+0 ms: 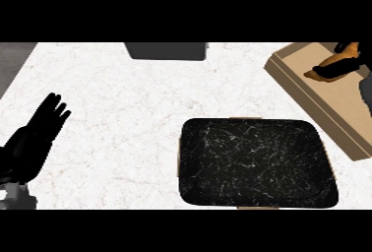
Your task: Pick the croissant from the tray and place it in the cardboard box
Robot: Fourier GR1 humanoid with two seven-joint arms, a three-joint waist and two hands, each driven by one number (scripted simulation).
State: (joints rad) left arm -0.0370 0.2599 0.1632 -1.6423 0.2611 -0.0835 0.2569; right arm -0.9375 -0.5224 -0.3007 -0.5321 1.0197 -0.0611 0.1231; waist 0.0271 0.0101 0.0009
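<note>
Scene: a white marbled desk (123, 108) seen from above, with a black tray (258, 167) at lower centre and an open cardboard box (323, 115) set at an angle at the upper right, its near wall just beside the tray's far corner
Croissant: the golden-brown croissant (350, 49) is off the tray and over the inside of the box, near the view's right edge; only its two ends show, one on either side of the dark fingers
Right hand: the right hand (336, 66) is curled round the croissant's middle and hides most of it; whether the pastry touches the box floor cannot be told
Left hand: the left hand (36, 133) rests at the left edge, fingers straight and pointing up, holding nothing
Tray: only its dark, white-veined surface shows
Other: a grey block (166, 50) sits at the desk's far edge, well apart from the box
Handling: probably very light, soft inside with a brittle, flaky crust, so it should dent or shed flakes if squeezed; a buttery surface may be a little slippery
Where to hold: the thick middle looks best, fingers on one side and thumb on the other, as here; the thin tapered ends would likely snap
Stage: judged near the end, with only lowering and letting go left
</note>
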